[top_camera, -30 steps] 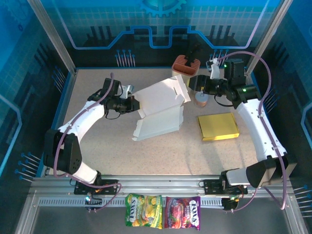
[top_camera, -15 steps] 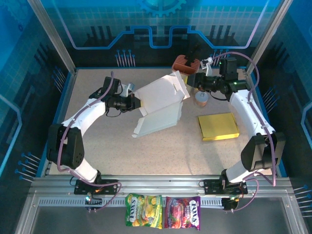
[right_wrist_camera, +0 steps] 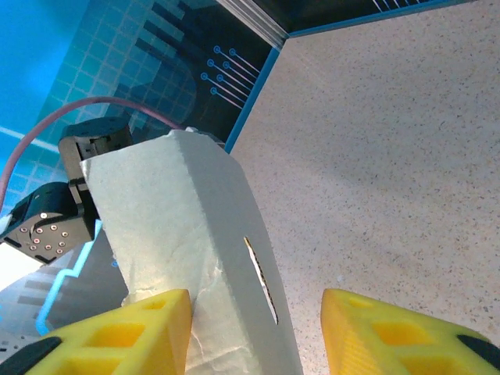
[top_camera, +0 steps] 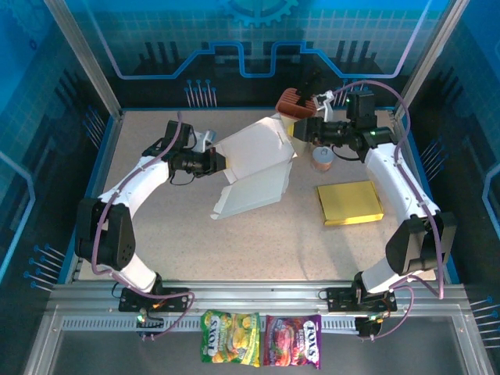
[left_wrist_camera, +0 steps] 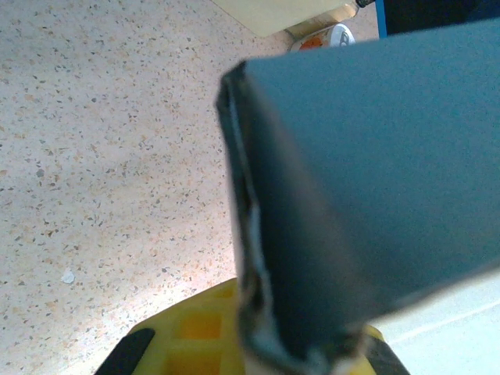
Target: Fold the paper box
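Speckled beige counter (top_camera: 258,250). White paper box (top_camera: 258,176) sits centre frame, half-folded, with the near edge of its lower panel down on the counter and its upper part tilted up off it. Flat gold packet (top_camera: 349,202) lies right of centre, apart from the box. Small round cup (top_camera: 322,160) stands just above the packet. Brown ridged object (top_camera: 291,101) is at upper centre, at the counter's back edge.

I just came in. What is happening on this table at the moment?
Two robot arms are working on a white paper box in the middle of the table. The left gripper pinches the box's left edge, holding it partly raised. The right gripper is open at the far right corner, a flap between its jaws. The box is only partly folded.
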